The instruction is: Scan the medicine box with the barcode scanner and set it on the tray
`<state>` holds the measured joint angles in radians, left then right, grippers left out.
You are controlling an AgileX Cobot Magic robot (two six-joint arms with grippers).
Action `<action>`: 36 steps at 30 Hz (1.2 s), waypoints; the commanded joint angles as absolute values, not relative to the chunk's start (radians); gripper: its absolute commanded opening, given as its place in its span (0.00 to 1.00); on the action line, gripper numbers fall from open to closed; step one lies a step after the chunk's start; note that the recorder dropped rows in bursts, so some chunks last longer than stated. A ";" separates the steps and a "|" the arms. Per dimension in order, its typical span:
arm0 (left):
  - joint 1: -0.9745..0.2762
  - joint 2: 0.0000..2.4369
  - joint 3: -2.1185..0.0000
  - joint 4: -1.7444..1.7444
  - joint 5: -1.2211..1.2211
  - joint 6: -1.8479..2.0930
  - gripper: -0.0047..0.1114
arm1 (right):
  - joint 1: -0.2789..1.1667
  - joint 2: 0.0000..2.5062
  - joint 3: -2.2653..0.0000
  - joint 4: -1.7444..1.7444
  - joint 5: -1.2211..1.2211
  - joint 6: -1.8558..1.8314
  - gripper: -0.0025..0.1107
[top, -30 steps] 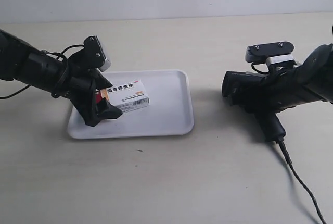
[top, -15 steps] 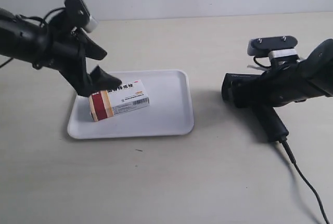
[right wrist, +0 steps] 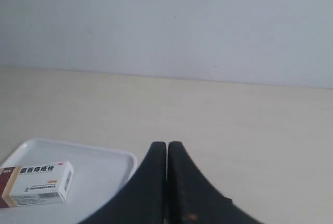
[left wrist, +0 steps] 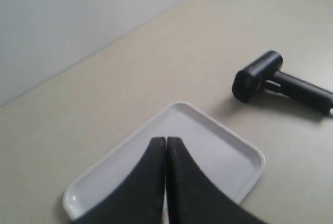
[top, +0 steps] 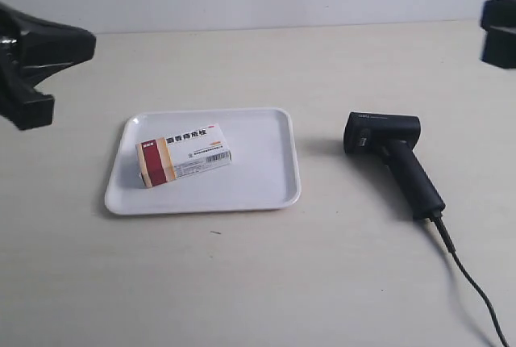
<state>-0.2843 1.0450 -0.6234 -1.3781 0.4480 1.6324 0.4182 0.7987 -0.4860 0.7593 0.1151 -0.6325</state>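
Both arms have pulled clear of the work area in the past second: the one at the exterior view's left, which had been over the tray [top: 274, 194], now shows only at that view's far left edge, and the one at the exterior view's right, which had been gripping the barcode scanner [top: 393, 157], is reduced to a dark shape at the top right corner. The medicine box [top: 184, 155] lies flat on the left part of the tray, lettering up, released and untouched. The scanner rests on the table [top: 242, 282] well to the right of the tray, its cable trailing toward the near right corner. In the left wrist view the left gripper [left wrist: 166, 153] has its fingers pressed together on nothing; the right gripper [right wrist: 167, 156] is likewise closed and empty, looking across at the box. Whether the barcode was read cannot be told from these views, but with the box on the tray and the scanner set down, the task appears complete.
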 commanded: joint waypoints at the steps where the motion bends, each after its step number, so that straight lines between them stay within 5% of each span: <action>1: -0.291 0.875 -0.441 -1.685 0.383 1.808 0.06 | 0.418 0.553 -0.283 0.748 0.024 -0.627 0.02; 10: -0.291 0.646 -0.256 -1.744 0.515 1.850 0.06 | 0.418 0.250 -0.107 0.760 0.014 -0.601 0.02; 20: -0.255 0.510 -0.185 -1.744 0.515 1.891 0.06 | 0.418 0.182 -0.107 0.760 0.012 -0.599 0.02; 32: -0.066 0.088 -0.047 -1.744 0.362 2.033 0.06 | 0.418 0.182 -0.107 0.760 0.014 -0.600 0.02; 36: -0.066 0.022 -0.022 -1.500 0.192 1.711 0.06 | 0.418 0.182 -0.107 0.760 0.014 -0.600 0.02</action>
<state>-0.0708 0.0620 -0.0429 -1.6781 0.3066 1.9370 0.4182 0.1861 -0.1094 0.7603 0.0192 -0.6052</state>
